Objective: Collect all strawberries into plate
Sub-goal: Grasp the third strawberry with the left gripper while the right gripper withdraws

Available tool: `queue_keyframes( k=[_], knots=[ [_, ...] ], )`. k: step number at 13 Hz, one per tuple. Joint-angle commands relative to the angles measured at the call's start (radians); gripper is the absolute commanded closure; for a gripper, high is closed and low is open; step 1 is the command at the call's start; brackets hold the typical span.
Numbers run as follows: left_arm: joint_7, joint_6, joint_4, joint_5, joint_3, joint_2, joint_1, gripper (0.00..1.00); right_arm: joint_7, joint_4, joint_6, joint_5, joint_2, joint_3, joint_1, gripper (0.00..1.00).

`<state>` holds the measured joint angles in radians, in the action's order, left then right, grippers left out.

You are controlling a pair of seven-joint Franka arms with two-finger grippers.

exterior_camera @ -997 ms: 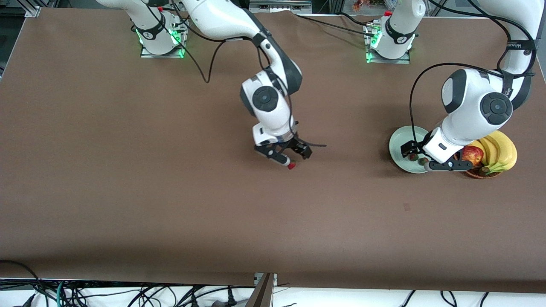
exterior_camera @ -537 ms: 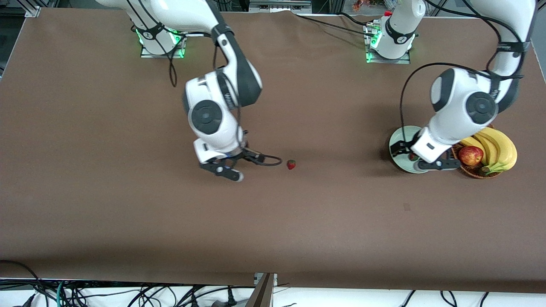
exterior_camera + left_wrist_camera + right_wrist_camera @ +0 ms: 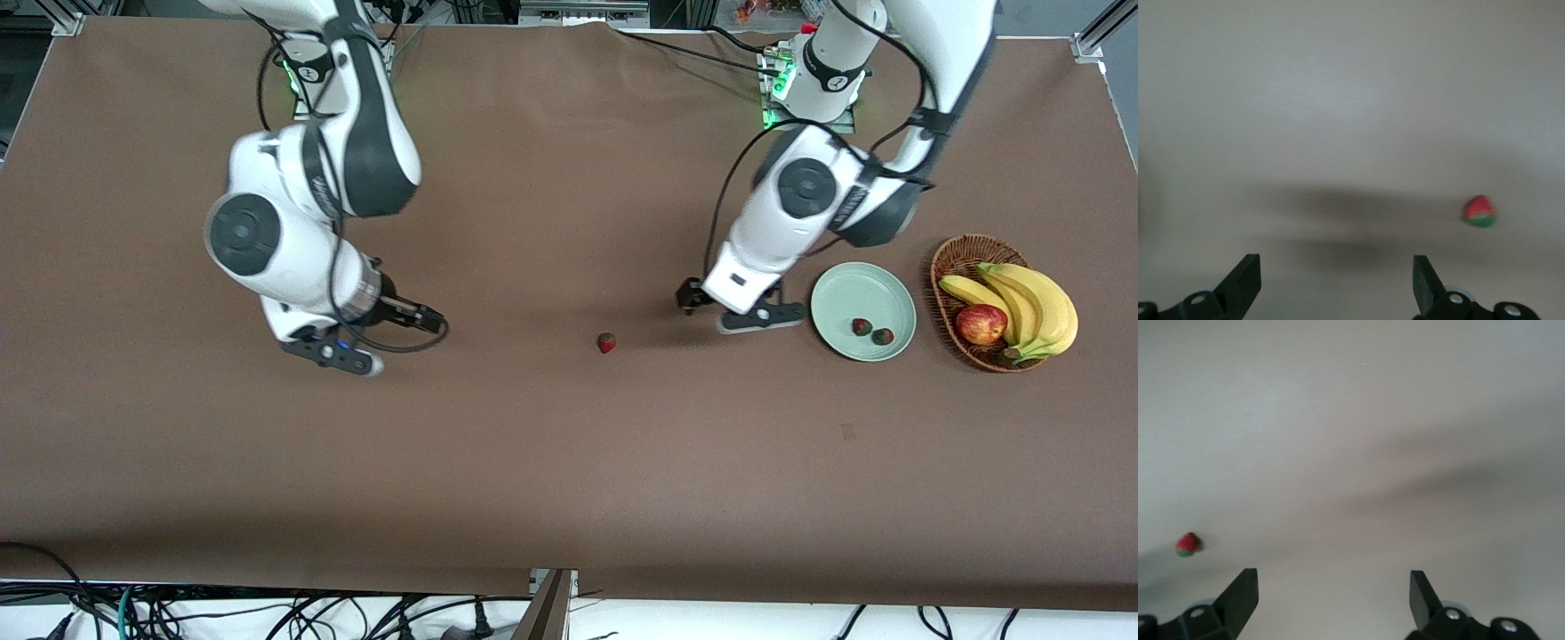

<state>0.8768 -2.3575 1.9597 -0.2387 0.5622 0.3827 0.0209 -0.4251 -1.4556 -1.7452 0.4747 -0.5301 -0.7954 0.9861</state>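
No readable text, labels, brands, numbers or signs in any view. Small lettering on right arm [image 3: 316, 182] forearm casing, too blurred to read. Both wrist views show a strawberry on the surface, no markings.
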Motion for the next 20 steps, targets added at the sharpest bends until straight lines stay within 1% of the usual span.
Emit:
queue_keyframes(
  k=[1, 2, 4, 6, 7, 8, 9, 10, 11, 13, 14, 15, 16, 17, 18, 19, 20],
  knots=[
    [0.276, 0.027, -0.162, -0.199, 0.07, 0.166, -0.054, 0.0, 0.011, -0.063, 0.03, -0.135, 0.108, 0.004, 0.026, 0.0],
    [0.339, 0.05, -0.18, -0.256, 0.074, 0.189, -0.08, 0.0, 0.031, -0.061, 0.033, -0.152, 0.123, 0.004, 0.026, 0.0],
    [0.379, 0.073, -0.215, -0.277, 0.079, 0.212, -0.107, 0.0, 0.071, -0.06, 0.023, -0.151, 0.125, 0.005, 0.026, 0.0],
    [0.418, 0.118, -0.31, -0.298, 0.081, 0.312, -0.169, 0.0, 0.071, -0.052, 0.019, -0.154, 0.125, 0.019, 0.017, 0.0],
    [0.419, 0.121, -0.341, -0.338, 0.081, 0.368, -0.185, 0.0, 0.071, -0.054, 0.022, -0.16, 0.13, 0.068, -0.032, 0.0],
    [0.424, 0.124, -0.358, -0.365, 0.078, 0.383, -0.206, 0.0, 0.071, -0.054, 0.024, -0.194, 0.154, 0.158, -0.117, 0.0],
    [0.419, 0.119, -0.36, -0.375, 0.07, 0.409, -0.214, 0.0, 0.069, -0.057, 0.018, -0.261, 0.177, 0.271, -0.214, 0.0],
    [0.421, 0.119, -0.393, -0.405, 0.067, 0.45, -0.231, 0.0, 0.069, -0.061, 0.019, -0.316, 0.205, 0.376, -0.3, 0.0],
    [0.425, 0.121, -0.433, -0.445, 0.067, 0.468, -0.246, 0.0, 0.069, -0.068, 0.024, -0.353, 0.223, 0.468, -0.385, 0.0],
    [0.422, 0.132, -0.516, -0.456, 0.062, 0.528, -0.246, 0.0, 0.075, -0.095, 0.027, -0.407, 0.275, 0.65, -0.565, 0.0],
    [0.421, 0.147, -0.53, -0.459, 0.061, 0.539, -0.245, 0.0, 0.089, -0.121, 0.027, -0.427, 0.307, 0.732, -0.645, 0.0],
    [0.415, 0.147, -0.533, -0.458, 0.047, 0.541, -0.246, 0.0, 0.109, -0.164, 0.023, -0.436, 0.352, 0.79, -0.709, 0.0],
    [0.413, 0.147, -0.533, -0.455, 0.019, 0.541, -0.248, 0.0, 0.133, -0.214, 0.016, -0.436, 0.404, 0.817, -0.753, 0.0],
    [0.413, 0.146, -0.533, -0.459, 0.01, 0.547, -0.253, 0.0, 0.164, -0.253, 0.016, -0.436, 0.45, 0.846, -0.795, 0.0],
    [0.415, 0.146, -0.532, -0.461, 0.008, 0.55, -0.256, 0.0, 0.183, -0.265, 0.024, -0.436, 0.475, 0.875, -0.829, 0.0],
    [0.416, 0.146, -0.53, -0.461, 0.008, 0.564, -0.259, 0.0, 0.186, -0.259, 0.029, -0.436, 0.478, 0.899, -0.854, 0.0],
    [0.418, 0.144, -0.532, -0.461, 0.005, 0.576, -0.278, 0.0, 0.186, -0.252, 0.029, -0.438, 0.476, 0.91, -0.865, 0.0]
  ],
)
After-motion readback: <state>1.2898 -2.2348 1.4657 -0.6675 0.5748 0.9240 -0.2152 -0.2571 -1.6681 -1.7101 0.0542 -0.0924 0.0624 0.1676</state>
